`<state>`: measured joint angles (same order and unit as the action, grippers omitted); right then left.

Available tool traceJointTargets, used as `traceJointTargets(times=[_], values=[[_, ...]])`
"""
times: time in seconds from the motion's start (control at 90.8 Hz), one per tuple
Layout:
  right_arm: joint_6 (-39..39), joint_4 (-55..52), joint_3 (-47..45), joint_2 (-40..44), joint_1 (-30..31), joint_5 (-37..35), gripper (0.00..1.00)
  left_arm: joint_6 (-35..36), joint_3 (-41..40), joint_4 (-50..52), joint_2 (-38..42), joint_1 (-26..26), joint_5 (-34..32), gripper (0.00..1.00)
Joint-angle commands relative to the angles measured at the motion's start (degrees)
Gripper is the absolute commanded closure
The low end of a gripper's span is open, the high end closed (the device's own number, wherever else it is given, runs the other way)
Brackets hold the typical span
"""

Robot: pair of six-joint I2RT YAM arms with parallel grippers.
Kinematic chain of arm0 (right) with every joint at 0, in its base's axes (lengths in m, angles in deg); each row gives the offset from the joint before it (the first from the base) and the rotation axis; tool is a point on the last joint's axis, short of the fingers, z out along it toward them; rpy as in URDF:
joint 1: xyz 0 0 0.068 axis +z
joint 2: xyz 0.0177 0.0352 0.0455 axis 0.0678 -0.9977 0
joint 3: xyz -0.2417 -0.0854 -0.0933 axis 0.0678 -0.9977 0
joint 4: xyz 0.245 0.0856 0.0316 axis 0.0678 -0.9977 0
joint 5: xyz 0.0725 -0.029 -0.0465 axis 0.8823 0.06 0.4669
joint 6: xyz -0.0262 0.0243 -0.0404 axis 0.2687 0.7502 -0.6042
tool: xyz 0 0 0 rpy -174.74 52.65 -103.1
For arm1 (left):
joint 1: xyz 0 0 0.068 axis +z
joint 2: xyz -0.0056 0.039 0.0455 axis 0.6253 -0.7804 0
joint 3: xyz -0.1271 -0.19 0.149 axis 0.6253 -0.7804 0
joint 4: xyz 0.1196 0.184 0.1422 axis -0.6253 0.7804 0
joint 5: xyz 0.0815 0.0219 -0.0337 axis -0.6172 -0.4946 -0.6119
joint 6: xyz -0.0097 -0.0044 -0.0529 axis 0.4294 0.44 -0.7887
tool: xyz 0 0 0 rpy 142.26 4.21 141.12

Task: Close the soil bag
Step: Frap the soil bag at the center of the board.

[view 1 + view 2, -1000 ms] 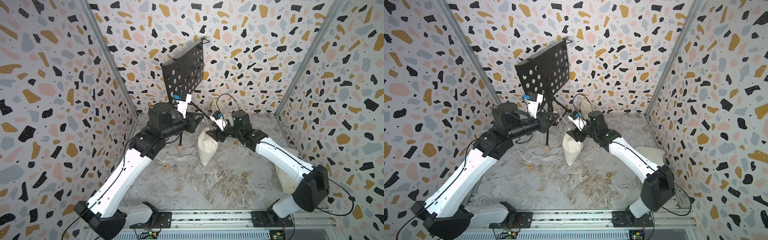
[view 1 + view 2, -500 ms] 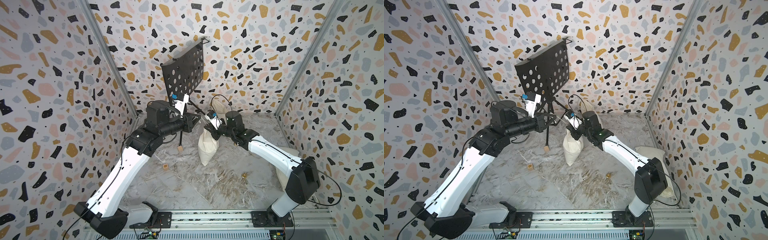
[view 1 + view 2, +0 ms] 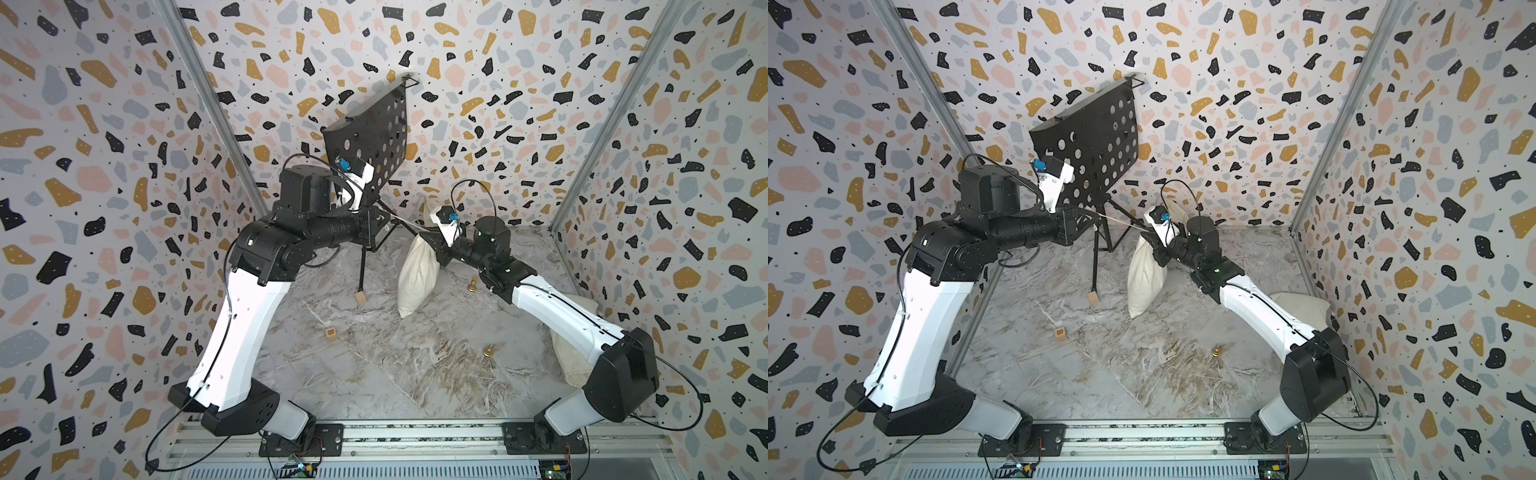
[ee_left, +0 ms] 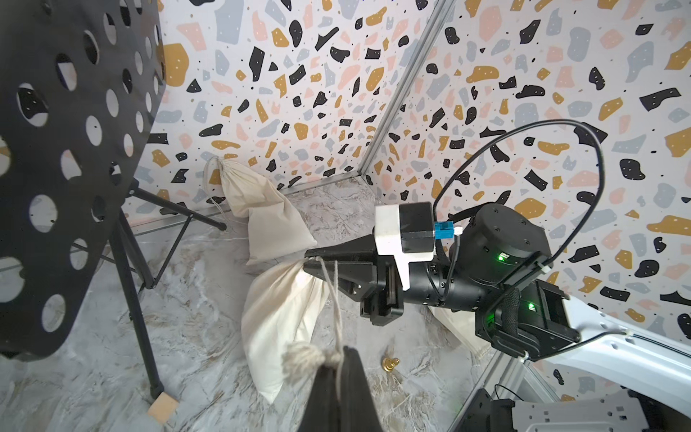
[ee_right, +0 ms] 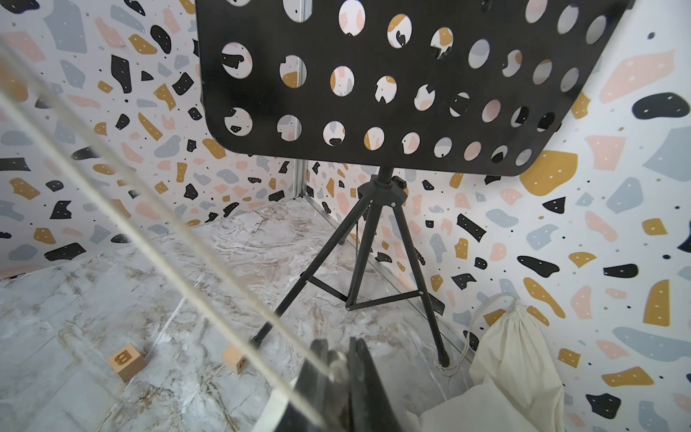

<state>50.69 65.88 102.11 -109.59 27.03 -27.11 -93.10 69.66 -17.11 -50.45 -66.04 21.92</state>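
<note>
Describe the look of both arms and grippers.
The left arm and right arm have white shells and black joints. The left gripper and right gripper are black and tapered. Each wrist carries a white-and-black camera, blue plug, looping black cable.

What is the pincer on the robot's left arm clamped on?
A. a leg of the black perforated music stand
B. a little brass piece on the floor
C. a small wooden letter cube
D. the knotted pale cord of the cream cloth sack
D: in the left wrist view the left gripper is shut on the knotted pale drawstring cord, which runs to the neck of the cream cloth bag that the right gripper pinches.
</note>
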Motion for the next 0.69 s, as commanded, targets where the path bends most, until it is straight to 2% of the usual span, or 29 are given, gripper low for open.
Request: traceJointTargets(times=[0.0, 0.242, 0.396, 0.584, 0.683], values=[[2.0, -19.9, -5.8, -5.8, -8.4, -16.8, 0.89, 2.0, 9.0, -20.9, 10.9, 2.7, -3.1, 1.0], [1.8, -19.5, -8.0, -10.1, -8.4, -18.6, 0.89, 2.0, -0.2, -22.4, 15.4, 3.5, -6.0, 1.0], [3.1, -19.8, -6.5, -10.2, -8.4, -13.8, 0.91, -0.8, -13.2, -26.3, 18.2, 4.7, -6.6, 1.0], [2.9, -20.1, 0.6, -9.5, -5.9, -9.0, 0.98, -3.1, -28.4, -30.8, 18.8, 4.9, -4.7, 1.0], [3.0, -20.2, 6.0, -11.0, -4.4, -8.5, 0.99, -2.5, -32.2, -32.5, 18.5, 4.9, -4.3, 1.0]])
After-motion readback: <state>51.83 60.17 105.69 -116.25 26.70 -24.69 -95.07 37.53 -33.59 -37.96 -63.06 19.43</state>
